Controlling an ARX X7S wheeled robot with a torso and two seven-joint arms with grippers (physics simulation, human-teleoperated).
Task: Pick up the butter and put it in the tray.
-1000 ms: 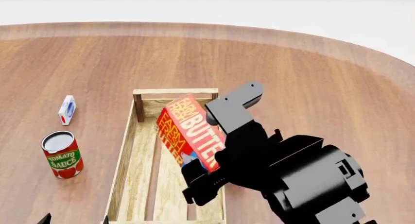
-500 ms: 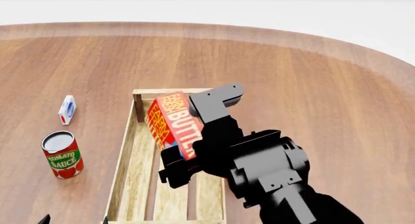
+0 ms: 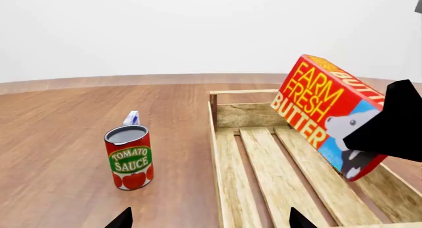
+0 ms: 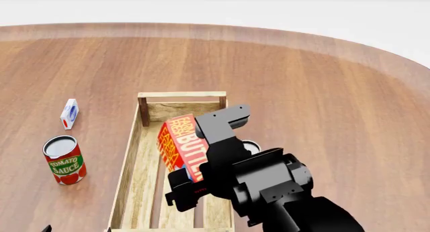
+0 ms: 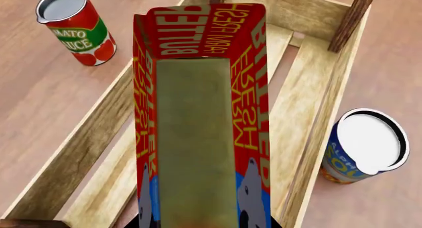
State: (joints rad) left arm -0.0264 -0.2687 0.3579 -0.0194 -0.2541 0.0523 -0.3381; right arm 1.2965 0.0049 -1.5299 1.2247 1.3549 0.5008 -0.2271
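The butter (image 4: 176, 144) is a red-and-orange carton, tilted, over the inside of the tray (image 4: 130, 159). My right gripper (image 4: 201, 154) is shut on it, one finger on each broad side. The left wrist view shows the butter (image 3: 323, 109) leaning over the tray's (image 3: 214, 139) far half, its low corner close to the slats; whether it touches them is unclear. In the right wrist view the butter (image 5: 197, 114) fills the middle above the tray (image 5: 86, 154). My left gripper (image 3: 211, 222) stands open and empty near the tray's near left corner.
A red tomato sauce can (image 4: 65, 160) stands left of the tray, with a small white-and-blue carton (image 4: 69, 113) behind it. A blue-and-white can (image 5: 362, 146) stands just outside the tray's right wall, beside my right arm.
My right gripper has carried the butter leftward, nearer to me and lower, from above the tray's far right corner to a spot down among its walls.
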